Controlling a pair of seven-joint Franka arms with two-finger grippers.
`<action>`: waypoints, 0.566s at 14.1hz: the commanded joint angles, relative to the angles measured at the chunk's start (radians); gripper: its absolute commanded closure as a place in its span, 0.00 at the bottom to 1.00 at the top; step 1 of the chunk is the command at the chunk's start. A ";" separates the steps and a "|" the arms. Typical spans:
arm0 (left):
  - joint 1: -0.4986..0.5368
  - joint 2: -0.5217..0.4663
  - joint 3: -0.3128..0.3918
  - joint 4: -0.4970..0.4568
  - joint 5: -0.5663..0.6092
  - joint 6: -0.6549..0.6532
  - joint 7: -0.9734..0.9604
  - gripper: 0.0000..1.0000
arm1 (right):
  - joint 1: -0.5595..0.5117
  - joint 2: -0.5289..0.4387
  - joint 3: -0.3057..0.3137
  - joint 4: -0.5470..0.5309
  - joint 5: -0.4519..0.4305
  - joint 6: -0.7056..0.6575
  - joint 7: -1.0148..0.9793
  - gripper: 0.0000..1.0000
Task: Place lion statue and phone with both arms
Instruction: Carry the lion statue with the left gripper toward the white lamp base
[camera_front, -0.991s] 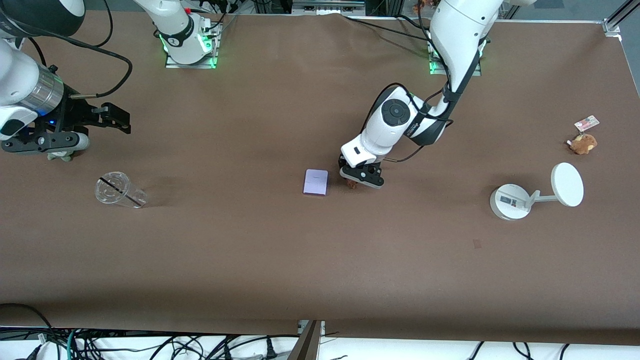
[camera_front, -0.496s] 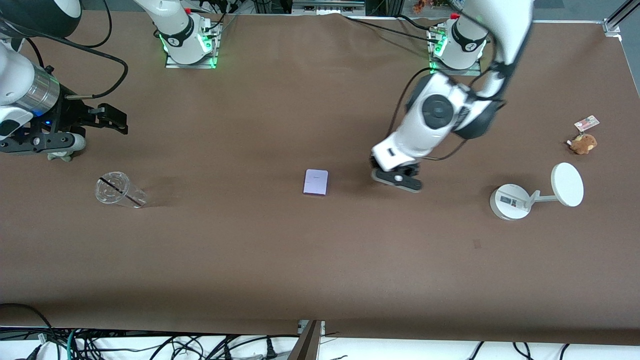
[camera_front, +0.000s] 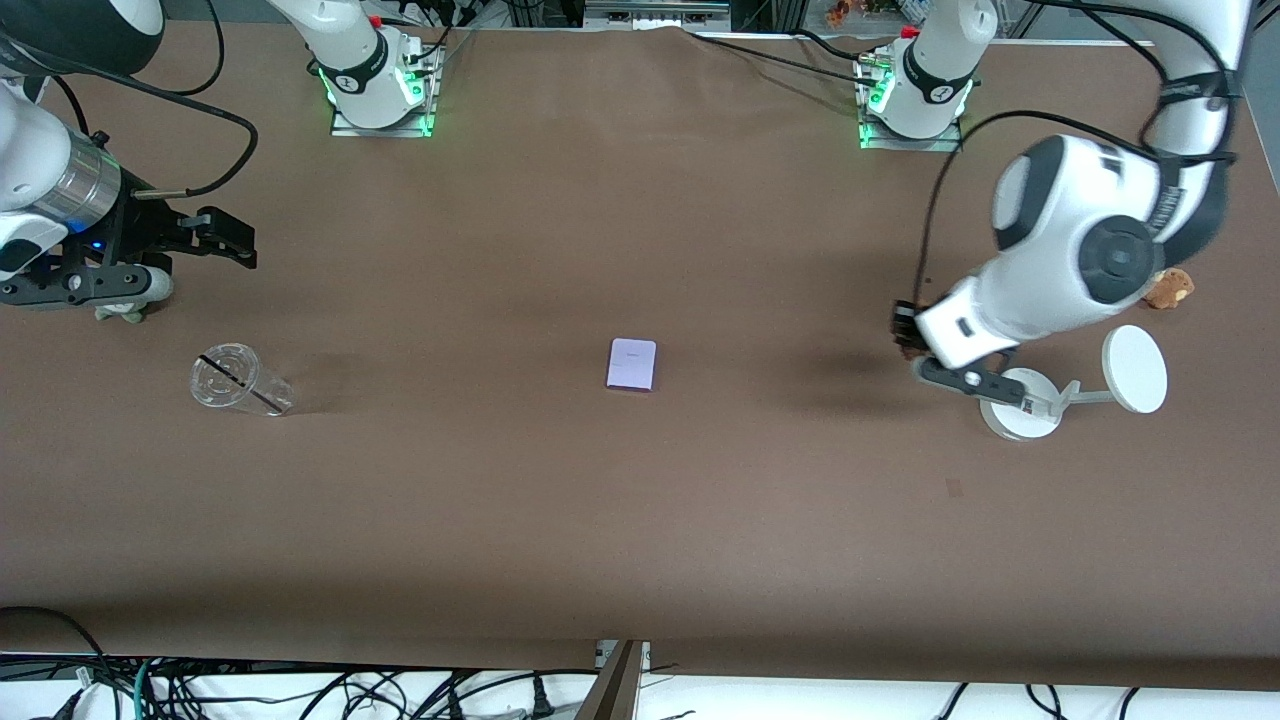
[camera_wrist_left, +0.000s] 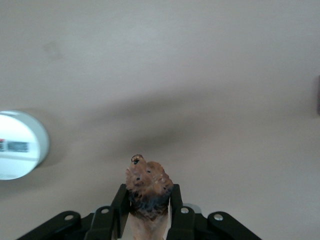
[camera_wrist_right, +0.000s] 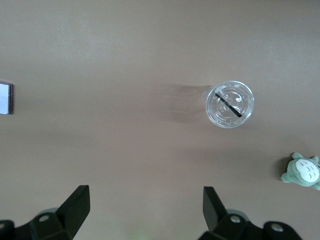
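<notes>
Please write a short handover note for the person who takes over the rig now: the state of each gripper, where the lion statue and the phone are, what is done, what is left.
Left gripper: shut on the lion statue, up in the air over the table beside the white stand, toward the left arm's end.
Right gripper: open, holds nothing, waits over the right arm's end of the table, near the clear cup and the grey-green plush toy.
Phone: flat on the table near the middle, untouched.
Done: lion statue picked up.
Left: set the lion statue down; pick up and place the phone.
</notes>
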 joint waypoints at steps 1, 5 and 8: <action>0.044 0.040 -0.013 -0.017 0.097 0.082 0.036 0.91 | -0.002 0.010 -0.001 0.027 0.008 -0.017 -0.014 0.00; 0.093 0.130 -0.012 -0.068 0.127 0.292 0.041 0.91 | 0.003 0.011 0.000 0.025 0.013 -0.022 -0.016 0.00; 0.108 0.149 -0.010 -0.126 0.127 0.404 0.041 0.91 | 0.055 0.011 0.007 0.024 0.012 -0.025 0.015 0.00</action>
